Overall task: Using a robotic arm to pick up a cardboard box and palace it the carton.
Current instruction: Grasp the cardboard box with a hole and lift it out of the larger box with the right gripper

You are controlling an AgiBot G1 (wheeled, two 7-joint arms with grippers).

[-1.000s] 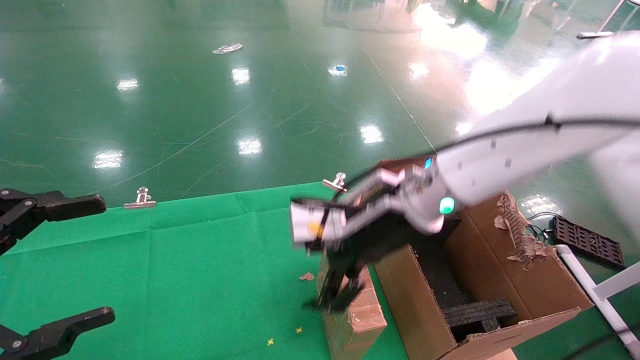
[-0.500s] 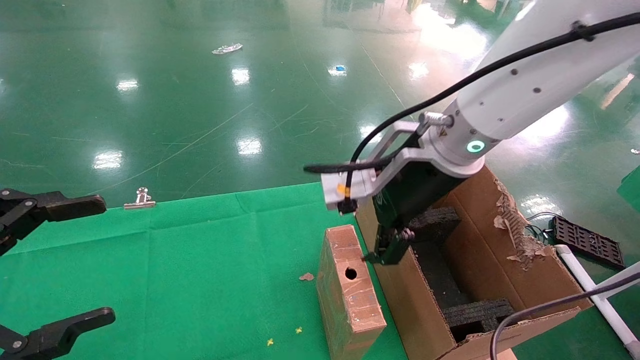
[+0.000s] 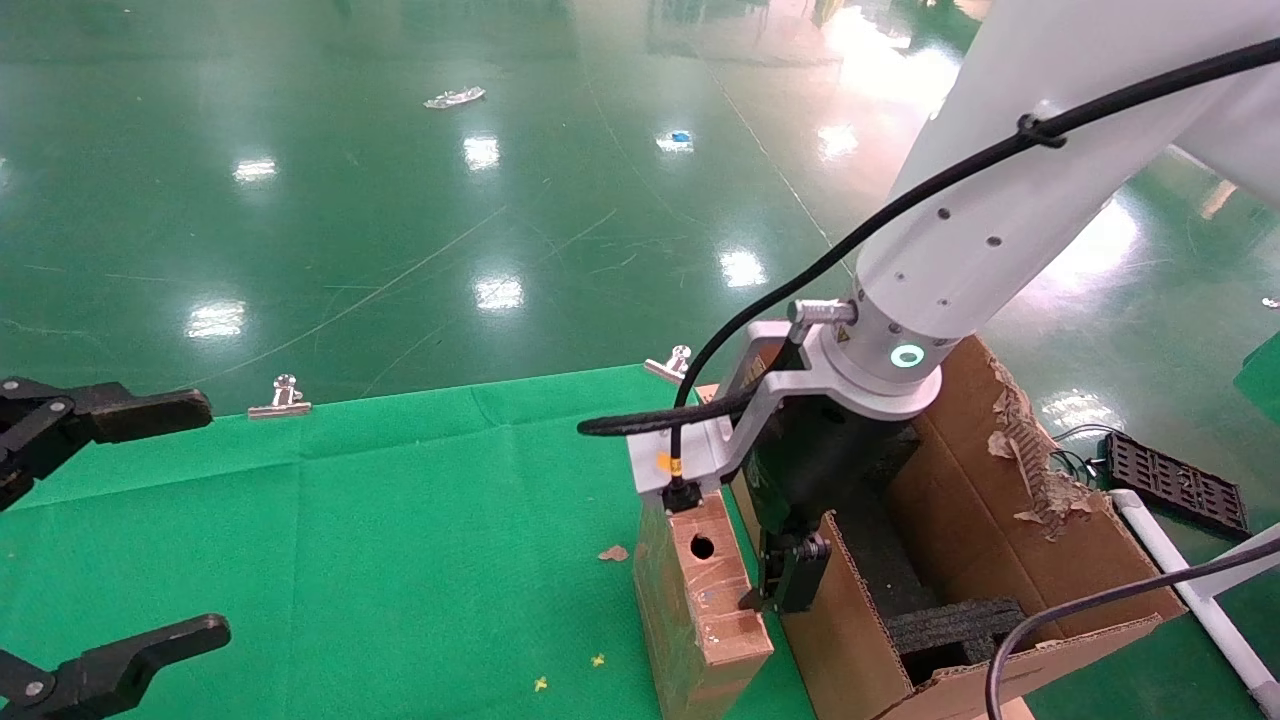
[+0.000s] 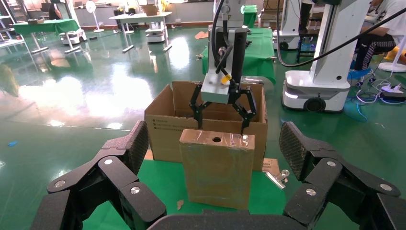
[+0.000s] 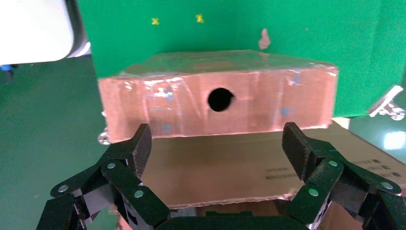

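Note:
The small taped cardboard box (image 3: pixel 700 590) stands upright on the green cloth, right beside the large carton (image 3: pixel 1000 540); a round hole shows in its top face. My right gripper (image 3: pixel 788 585), on the white robotic arm (image 3: pixel 960 250), hangs open and empty over the carton's near wall, just beside the box top. In the right wrist view the open fingers (image 5: pixel 141 143) frame the carton wall (image 5: pixel 215 177), with the box (image 5: pixel 218 103) just beyond. My left gripper (image 3: pixel 215 517) is open and parked at the far left. Its wrist view shows the box (image 4: pixel 218 167), the carton (image 4: pixel 160 129) and the right gripper (image 4: pixel 221 108).
Black foam inserts (image 3: pixel 955 625) lie inside the carton, whose far flap is torn (image 3: pixel 1030 460). Metal clips (image 3: pixel 283 395) (image 3: pixel 672 365) hold the cloth's back edge. A cardboard scrap (image 3: pixel 613 552) lies near the box. A black grid part (image 3: pixel 1175 480) sits on the floor at right.
The right arm moved sideways from the box to over the carton's wall, ending at about the same height. The gripper holds nothing. The box and the left arm have not moved.

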